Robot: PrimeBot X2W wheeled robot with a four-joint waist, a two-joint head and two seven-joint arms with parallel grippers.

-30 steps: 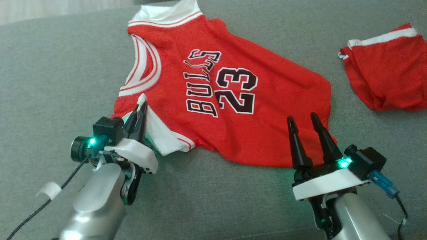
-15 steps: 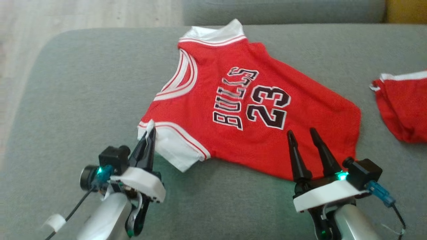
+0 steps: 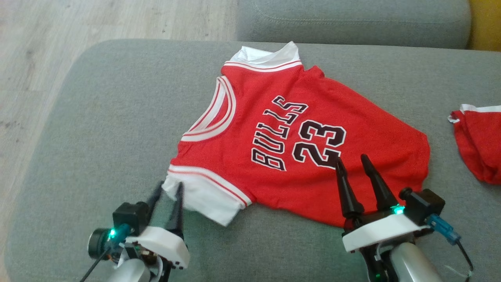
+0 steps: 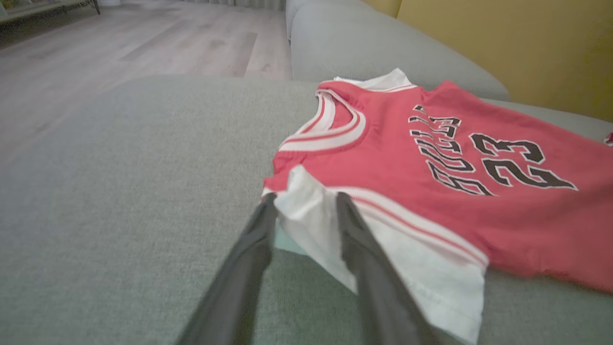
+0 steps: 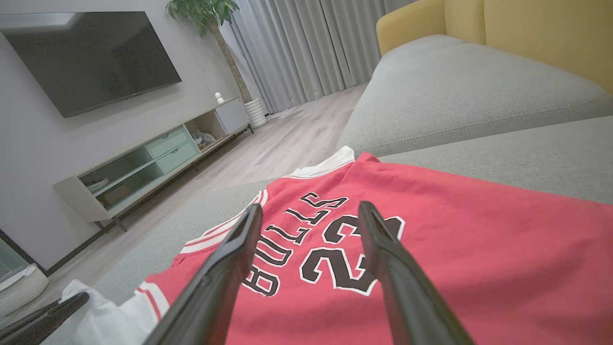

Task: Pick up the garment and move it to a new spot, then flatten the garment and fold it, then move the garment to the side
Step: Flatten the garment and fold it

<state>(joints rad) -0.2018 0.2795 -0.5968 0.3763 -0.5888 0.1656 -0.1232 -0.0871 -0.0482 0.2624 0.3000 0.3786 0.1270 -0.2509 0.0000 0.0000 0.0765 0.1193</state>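
Garment [image 3: 301,129]: a red jersey printed BULLS 23, lying spread face up in the middle of a grey sofa seat [image 3: 98,117], with its neck hole to the left and its hem to the right. At the far left of the head view, pale wooden floor [image 3: 35,47] shows past the seat's rounded edge. The left gripper [image 3: 168,191] sits at the lower left with its two dark fingers parted. The corner of the near white sleeve [image 3: 207,196] lies loose in the gap between their tips, released rather than pinched. The right gripper [image 3: 353,164] is at the lower right, spread wide and grasping nothing, its tips above the red cloth just below the number. Farther right, well apart from the jersey, a second red piece of clothing [image 3: 477,145] with a white band is cut off by the frame edge. Another grey seat cushion [image 3: 352,19] runs behind the seat. In the right wrist view, a white woven basket [image 5: 19,287] stands on the floor at the lower left, its inside hidden. A low cabinet [image 5: 143,167] stands under a wall television [image 5: 91,57]. The cabinet's open left compartment holds what look like stacked dishes, and a small niche at its right holds something too small to tell. Beyond it, a white pot [image 5: 254,112] holds a tall leafy plant [image 5: 206,14] beside grey curtains [image 5: 311,48].
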